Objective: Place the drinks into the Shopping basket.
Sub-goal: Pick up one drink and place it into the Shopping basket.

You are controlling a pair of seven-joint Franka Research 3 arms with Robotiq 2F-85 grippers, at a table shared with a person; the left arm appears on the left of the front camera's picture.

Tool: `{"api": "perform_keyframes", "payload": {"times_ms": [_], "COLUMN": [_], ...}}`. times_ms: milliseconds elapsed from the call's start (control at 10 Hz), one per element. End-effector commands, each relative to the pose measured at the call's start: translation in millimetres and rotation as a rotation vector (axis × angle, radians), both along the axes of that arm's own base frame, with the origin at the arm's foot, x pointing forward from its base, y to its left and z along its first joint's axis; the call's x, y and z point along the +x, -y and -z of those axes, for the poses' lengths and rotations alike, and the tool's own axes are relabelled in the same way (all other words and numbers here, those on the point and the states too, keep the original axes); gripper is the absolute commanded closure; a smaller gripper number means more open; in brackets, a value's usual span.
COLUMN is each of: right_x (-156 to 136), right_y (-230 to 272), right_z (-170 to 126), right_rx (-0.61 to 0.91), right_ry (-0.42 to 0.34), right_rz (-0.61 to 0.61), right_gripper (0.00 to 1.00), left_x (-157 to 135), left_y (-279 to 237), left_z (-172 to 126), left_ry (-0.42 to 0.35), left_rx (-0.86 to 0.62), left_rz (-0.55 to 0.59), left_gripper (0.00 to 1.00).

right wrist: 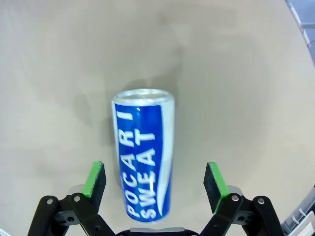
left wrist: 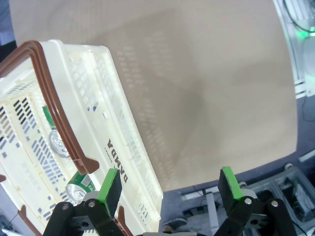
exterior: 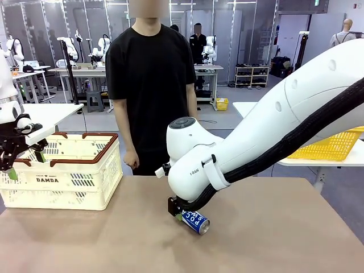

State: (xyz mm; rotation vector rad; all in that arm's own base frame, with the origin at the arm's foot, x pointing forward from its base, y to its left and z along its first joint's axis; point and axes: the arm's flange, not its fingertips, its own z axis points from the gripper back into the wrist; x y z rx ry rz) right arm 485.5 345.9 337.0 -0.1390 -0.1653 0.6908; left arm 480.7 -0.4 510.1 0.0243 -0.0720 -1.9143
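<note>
Lying loose on the table point(right wrist: 236, 59), blue can point(right wrist: 143, 157) between wide-apart right end effector point(right wrist: 155, 181) fingers

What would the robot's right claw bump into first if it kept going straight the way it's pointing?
Most likely the blue can. It lies on its side on the table, between the open fingers of the right gripper. Beyond the can, only tabletop lies ahead.

Front camera faces across the table point(exterior: 85, 239); both wrist cameras look down close (sharing that tabletop).
</note>
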Motion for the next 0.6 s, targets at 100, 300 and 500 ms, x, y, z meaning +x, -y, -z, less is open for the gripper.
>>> {"api": "perform_keyframes", "payload": {"times_ms": [100, 300, 500], "right_x": [-22.5, -33.3, -35.4], "right_y": [62.1, 117.5, 182.9], "right_z": [-55.3, -82.8, -99.0], "right_rx": [-0.013, 0.035, 0.074], "right_ry": [0.022, 0.045, 0.053], "right_rz": [-0.012, -0.008, -0.072], "right_gripper": [0.0, 0.0, 0.0], "left_x": [-1.5, -1.5, -1.5], "left_y": [0.1, 0.1, 0.1], "left_z": [-1.8, -1.8, -1.8], "left_ry": [-0.006, -0.006, -0.006], "left_rx": [0.007, 0.007, 0.007], "left_rz": [-0.014, -0.014, -0.014], "left_gripper": [0.0, 0.0, 0.0]}}
